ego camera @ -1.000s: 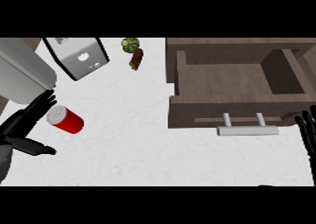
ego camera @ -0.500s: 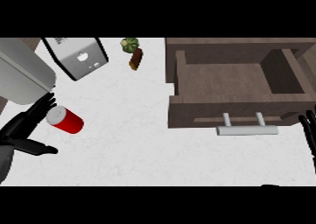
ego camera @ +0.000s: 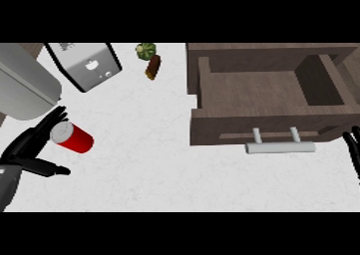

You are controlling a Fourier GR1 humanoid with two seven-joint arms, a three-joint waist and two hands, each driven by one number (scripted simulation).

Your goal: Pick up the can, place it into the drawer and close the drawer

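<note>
A red can [ego camera: 73, 138] with a grey lid stands upright on the white counter at the left. My left hand [ego camera: 31, 147] is just to its left, fingers straight and touching the can's lid end, thumb stretched out below; it does not curl round the can. The brown drawer [ego camera: 270, 122] stands pulled out at the upper right, its inside bare, with a pale bar handle [ego camera: 280, 148] on its front. My right hand [ego camera: 357, 154] shows at the right edge, fingers straight and pointing up, to the right of the handle.
A grey rounded appliance [ego camera: 20, 84] fills the upper left corner. Beside it stands a toaster-like metal box [ego camera: 85, 64]. A small green and brown object [ego camera: 149, 59] lies at the back, left of the drawer. The white counter [ego camera: 160, 169] spreads between my hands.
My right hand has slid slightly further right at the right edge. My left hand and the can have hardly moved.
</note>
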